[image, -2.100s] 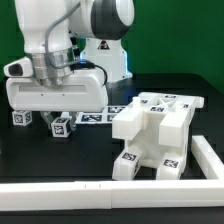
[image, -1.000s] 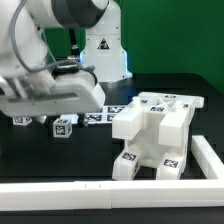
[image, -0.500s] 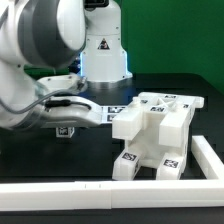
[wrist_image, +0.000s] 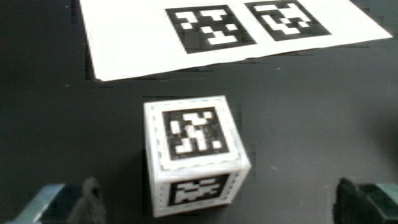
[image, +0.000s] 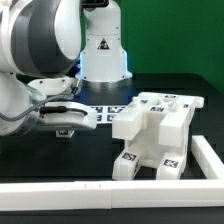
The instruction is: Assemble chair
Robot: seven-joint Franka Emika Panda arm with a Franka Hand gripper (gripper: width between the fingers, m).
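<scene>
The chair [image: 155, 130], a chunky white assembly with square tags, stands on the black table at the exterior view's right. My gripper [image: 66, 122] is low over the table at the exterior view's left, far from the chair and largely hidden by the arm. In the wrist view my gripper [wrist_image: 217, 205] is open, with dark fingers [wrist_image: 71, 205] on either side of a small white tagged block [wrist_image: 196, 150]. The block lies on the table between them, untouched. It also shows in the exterior view [image: 68, 130].
The marker board [wrist_image: 196, 40] lies just beyond the block and shows in the exterior view [image: 105, 110] between arm and chair. A white rail [image: 100, 190] runs along the table's front and up its right side [image: 210, 160]. The robot base stands behind.
The arm has swung forward and the hand has turned almost in place over the small block. The chair and the block have not moved.
</scene>
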